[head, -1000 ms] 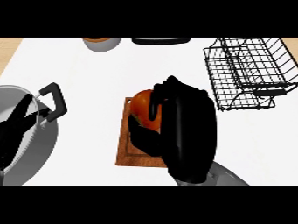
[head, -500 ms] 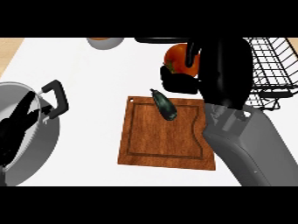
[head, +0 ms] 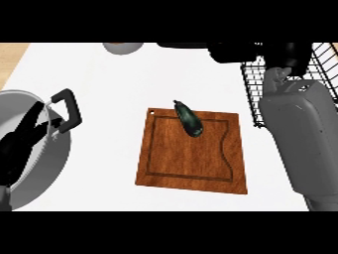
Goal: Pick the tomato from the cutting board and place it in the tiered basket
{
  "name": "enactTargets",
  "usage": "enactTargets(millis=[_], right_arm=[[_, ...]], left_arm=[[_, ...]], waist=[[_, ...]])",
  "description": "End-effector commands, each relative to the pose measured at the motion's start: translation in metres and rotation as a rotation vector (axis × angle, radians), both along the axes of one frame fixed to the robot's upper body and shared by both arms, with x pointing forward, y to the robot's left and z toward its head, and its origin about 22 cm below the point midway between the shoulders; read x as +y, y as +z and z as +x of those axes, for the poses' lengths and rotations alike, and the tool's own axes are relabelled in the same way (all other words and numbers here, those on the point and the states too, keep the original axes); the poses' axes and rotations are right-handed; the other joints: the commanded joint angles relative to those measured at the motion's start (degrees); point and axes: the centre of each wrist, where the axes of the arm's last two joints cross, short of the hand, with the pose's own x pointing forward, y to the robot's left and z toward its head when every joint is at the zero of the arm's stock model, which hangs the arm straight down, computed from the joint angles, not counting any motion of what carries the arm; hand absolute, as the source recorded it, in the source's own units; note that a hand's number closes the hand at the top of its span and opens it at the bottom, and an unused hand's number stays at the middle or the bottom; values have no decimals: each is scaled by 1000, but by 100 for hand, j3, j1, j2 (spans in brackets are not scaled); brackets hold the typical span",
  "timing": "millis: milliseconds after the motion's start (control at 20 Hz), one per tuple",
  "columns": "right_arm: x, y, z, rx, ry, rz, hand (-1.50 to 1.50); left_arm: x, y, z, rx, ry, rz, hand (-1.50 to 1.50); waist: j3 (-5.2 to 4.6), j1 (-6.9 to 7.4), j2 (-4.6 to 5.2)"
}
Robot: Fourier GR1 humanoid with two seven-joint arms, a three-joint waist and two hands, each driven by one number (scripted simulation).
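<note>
Starting at the near edge, the left hand [head: 14, 149] sits low on the left, black fingers straight and pointing up, released and holding nothing as it rests over the big grey pot [head: 51, 166]. The pot's black handle [head: 69, 110] juts toward the middle of the white desk [head: 105, 84]. Just right of it lies the wooden cutting board [head: 193, 158], flat on the desk, its broad face mostly bare. One dark green vegetable [head: 188, 120] lies slanted across the board's far edge, near the left corner. Over on the right, the grey right forearm [head: 307, 144] runs from the bottom of the view up past the board's right side, and it covers part of the black wire tiered basket [head: 331, 69] standing beyond. Up at the far end the right hand [head: 266, 52] is a dark mass over the basket's far left part. Clenched or released? I cannot tell from this angle. And the tomato? It is out of sight: not on the board, and whether that hand hides it cannot be told. Farther left along the far edge, a grey bowl [head: 124, 47] sits partly cut off.
</note>
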Motion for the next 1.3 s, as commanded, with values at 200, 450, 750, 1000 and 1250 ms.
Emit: enactTargets(millis=[200,450,750,1000,1250], right_arm=[[-55,-5,36,38,-138,-485,150],[-63,15,52,15,-138,-645,150],[-85,35,68,42,-108,-804,150],[-112,43,76,80,-64,-872,150],[-104,41,86,166,-33,-898,150]], left_arm=[[18,-24,-19,149,78,30,0],[19,-32,-22,180,64,15,0],[13,-43,-28,191,52,22,0],[15,-39,-21,198,65,22,0],[17,-32,-11,176,70,17,0]], waist=[[-171,32,87],[-129,82,59],[-124,119,65],[-120,82,76],[-121,65,69]])
